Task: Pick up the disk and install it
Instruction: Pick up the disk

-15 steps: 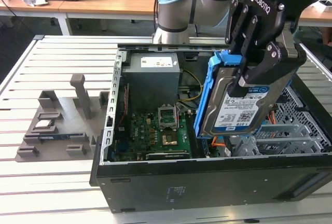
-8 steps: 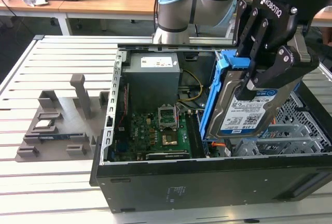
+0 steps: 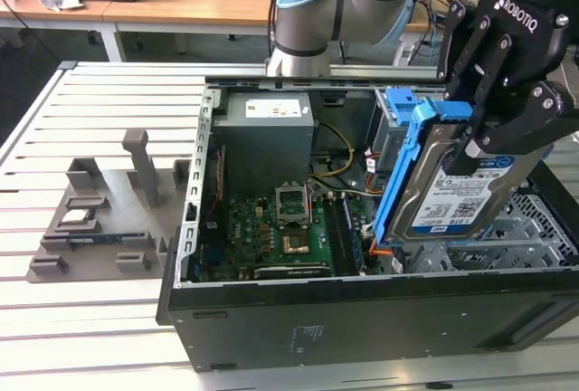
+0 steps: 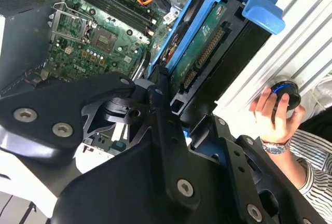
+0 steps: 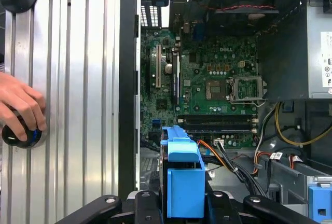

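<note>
The disk (image 3: pixel 450 194) is a silver drive with a white-and-blue label, clipped in a bright blue frame (image 3: pixel 407 165). It hangs tilted on edge above the open computer case (image 3: pixel 362 319), over the right side of the case in the exterior view. My black gripper (image 3: pixel 488 138) is shut on the disk's upper part. The second wrist view shows the disk's green circuit-board underside (image 4: pixel 199 47) between the fingers (image 4: pixel 166 130). The first wrist view looks down past the frame's blue end (image 5: pixel 184 182) onto the motherboard (image 5: pixel 207 89).
Inside the case stand a grey power-supply box (image 3: pixel 267 128) and a grey bay topped by a blue latch piece (image 3: pixel 398 106). A perforated metal cage (image 3: pixel 534 228) lies below the disk. A grey fixture (image 3: pixel 99 219) sits on the slatted table. A person's hand (image 5: pixel 18 105) rests on a black knob (image 5: pixel 18 136).
</note>
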Available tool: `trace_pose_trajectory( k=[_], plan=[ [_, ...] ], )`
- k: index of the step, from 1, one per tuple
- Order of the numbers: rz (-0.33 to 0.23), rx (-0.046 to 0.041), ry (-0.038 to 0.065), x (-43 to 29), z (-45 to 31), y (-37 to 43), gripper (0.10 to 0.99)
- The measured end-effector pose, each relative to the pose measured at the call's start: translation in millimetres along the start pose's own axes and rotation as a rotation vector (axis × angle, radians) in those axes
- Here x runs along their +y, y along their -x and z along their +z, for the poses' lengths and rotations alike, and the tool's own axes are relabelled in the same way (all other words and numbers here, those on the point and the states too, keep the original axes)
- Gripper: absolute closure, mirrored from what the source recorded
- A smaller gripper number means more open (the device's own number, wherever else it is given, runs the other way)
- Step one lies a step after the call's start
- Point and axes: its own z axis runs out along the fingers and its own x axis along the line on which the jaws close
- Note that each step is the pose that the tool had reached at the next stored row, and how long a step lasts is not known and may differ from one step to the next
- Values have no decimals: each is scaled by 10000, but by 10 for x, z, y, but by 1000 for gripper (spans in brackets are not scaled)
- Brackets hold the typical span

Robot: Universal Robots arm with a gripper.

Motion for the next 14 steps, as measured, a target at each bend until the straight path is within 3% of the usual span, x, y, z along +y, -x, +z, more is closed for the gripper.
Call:
trace_pose_trajectory(
  k=[7,8,9,14],
  plan=[
    [0,7,0,-171,-7,-1,722],
    [1,10,0,-235,-9,-1,722],
    [1,13,0,-372,-13,-1,722],
    [1,17,0,-493,-18,-2,722]
  ],
)
